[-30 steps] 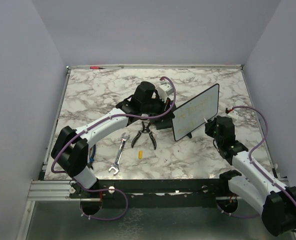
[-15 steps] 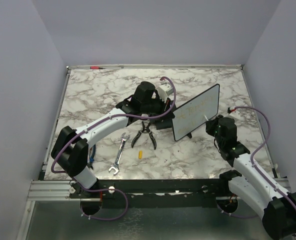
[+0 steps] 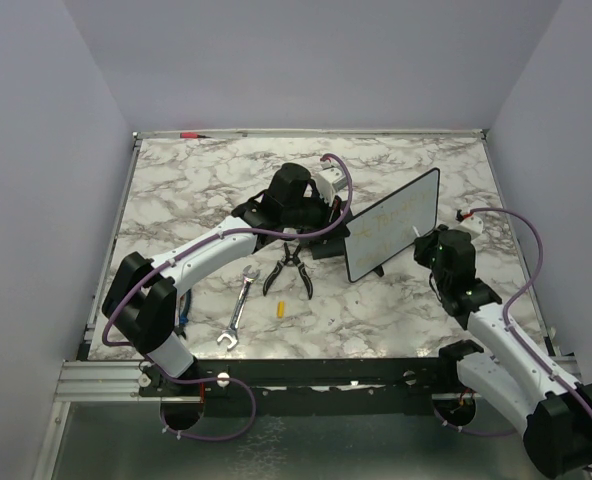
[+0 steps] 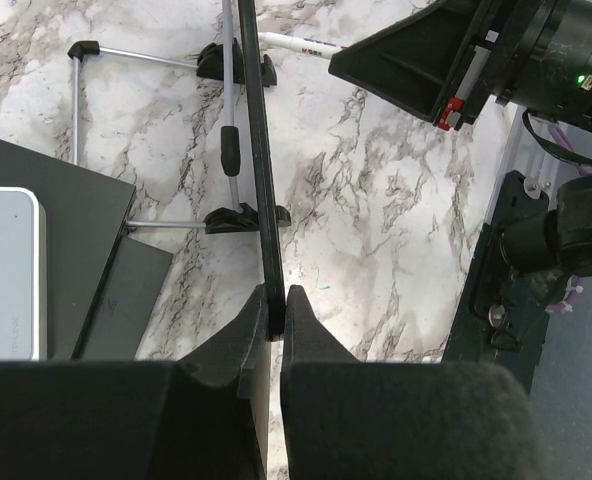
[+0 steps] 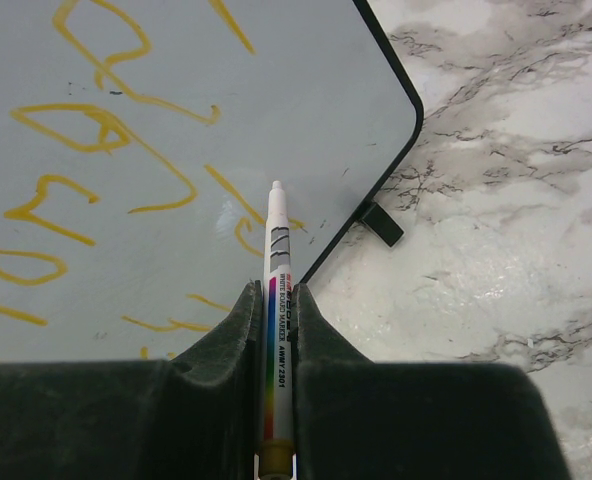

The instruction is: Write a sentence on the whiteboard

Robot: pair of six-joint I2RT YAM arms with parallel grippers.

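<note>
The whiteboard point(image 3: 394, 236) stands tilted on its stand feet at the table's middle right, with yellow handwritten strokes, the sentence point(image 5: 106, 190), across its face point(image 5: 166, 120). My left gripper point(image 4: 275, 296) is shut on the board's black frame edge point(image 4: 259, 160), at the board's left end point(image 3: 348, 232). My right gripper point(image 5: 275, 295) is shut on a white whiteboard marker point(image 5: 278, 310). The marker tip sits at the board's face near its lower right corner. In the top view the right gripper point(image 3: 426, 243) is close to the board's right side.
Black pliers point(image 3: 288, 270), a wrench point(image 3: 238, 308) and a small yellow cap point(image 3: 280, 308) lie on the marble table point(image 3: 186, 190) left of the board. A black block with a light grey pad point(image 4: 6, 270) sits by the left gripper. A red-tipped pen point(image 3: 191, 134) lies at the back edge.
My right gripper with the marker has shifted slightly right and toward the board's lower right area. The left arm and the board have not moved.
</note>
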